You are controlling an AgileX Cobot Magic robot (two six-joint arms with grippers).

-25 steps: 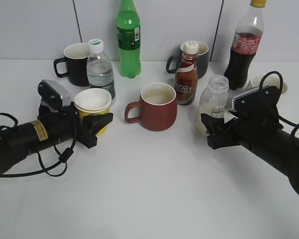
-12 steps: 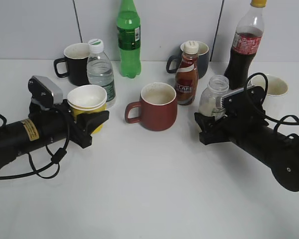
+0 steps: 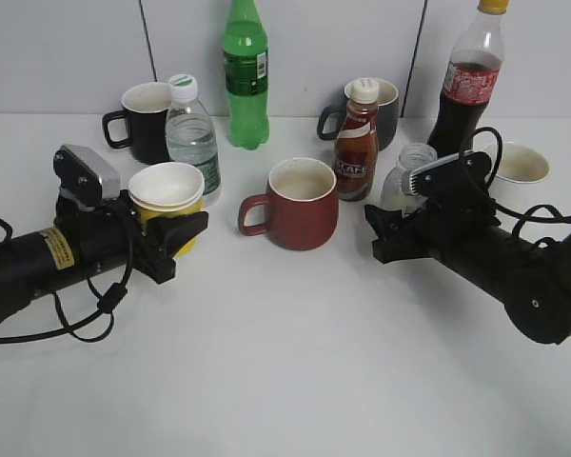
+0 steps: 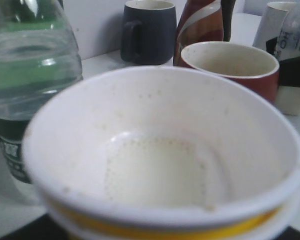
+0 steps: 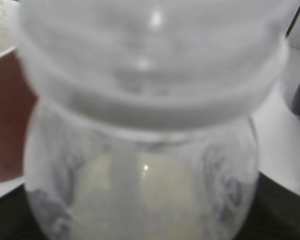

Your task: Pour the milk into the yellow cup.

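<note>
The yellow cup (image 3: 169,195) is upright in my left gripper (image 3: 184,233), which is shut on its lower part at the table's left. In the left wrist view the cup (image 4: 155,165) fills the frame, with a thin whitish film at its bottom. The milk bottle (image 3: 405,171) is clear and open-mouthed. It stands upright in my right gripper (image 3: 384,230), which is closing on its lower half, and the right arm hides much of it. In the right wrist view the bottle (image 5: 140,185) fills the frame with white liquid low inside. The dark red mug lies between cup and bottle.
A dark red mug (image 3: 303,202) stands in the middle with a brown coffee bottle (image 3: 357,143) behind it. A water bottle (image 3: 192,133) and black mug (image 3: 143,122) stand behind the cup. A green bottle (image 3: 246,76), dark grey mug (image 3: 385,109), cola bottle (image 3: 464,90) and white cup (image 3: 523,164) line the back.
My left gripper drew the cup slightly up and left, then held still. My right arm swung left around the milk bottle and now covers more of it.
</note>
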